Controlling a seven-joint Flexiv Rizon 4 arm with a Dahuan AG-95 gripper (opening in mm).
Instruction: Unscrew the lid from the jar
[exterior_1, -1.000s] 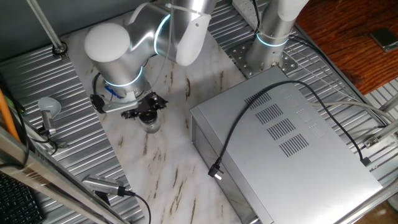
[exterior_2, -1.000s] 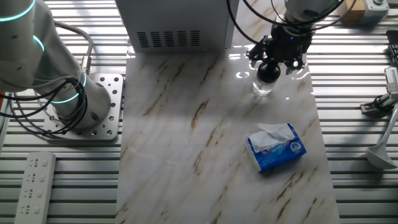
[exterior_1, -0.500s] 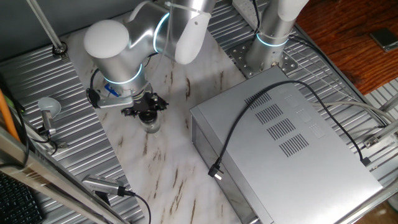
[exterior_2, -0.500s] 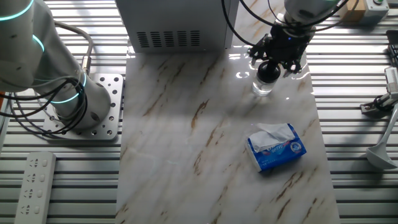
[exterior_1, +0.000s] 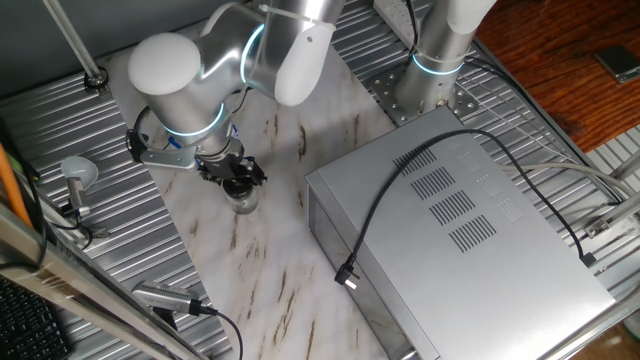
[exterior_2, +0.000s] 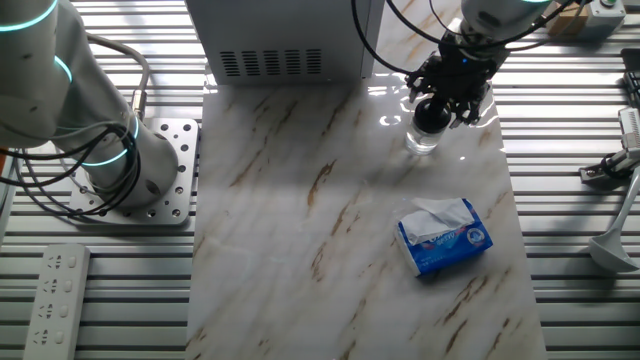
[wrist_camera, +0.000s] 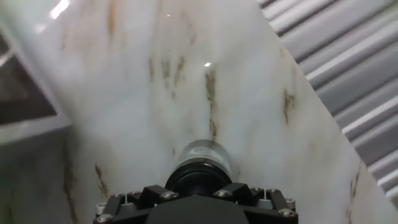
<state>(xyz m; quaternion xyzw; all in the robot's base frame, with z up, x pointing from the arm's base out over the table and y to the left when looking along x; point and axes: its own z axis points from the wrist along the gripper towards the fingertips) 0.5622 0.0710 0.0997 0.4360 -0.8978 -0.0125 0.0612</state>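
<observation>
A small clear jar (exterior_1: 243, 203) (exterior_2: 423, 140) stands upright on the marble tabletop (exterior_2: 330, 220), with a black lid (exterior_1: 238, 187) (exterior_2: 432, 117) on top. My gripper (exterior_1: 236, 180) (exterior_2: 434, 108) comes straight down over it, and its black fingers are closed around the lid. In the hand view the lid (wrist_camera: 198, 180) fills the space between the gripper (wrist_camera: 198, 191) fingers, and the glass body (wrist_camera: 203, 154) shows just beyond it.
A large grey metal box (exterior_1: 460, 230) (exterior_2: 280, 35) with a black cable (exterior_1: 400, 195) stands close beside the jar. A blue-and-white packet (exterior_2: 445, 236) lies nearer the front. A second arm's base (exterior_2: 125, 165) is bolted at the left. Ribbed metal surrounds the marble.
My hand has turned about its vertical axis over the jar while still closed on the lid. The jar stays in the same spot.
</observation>
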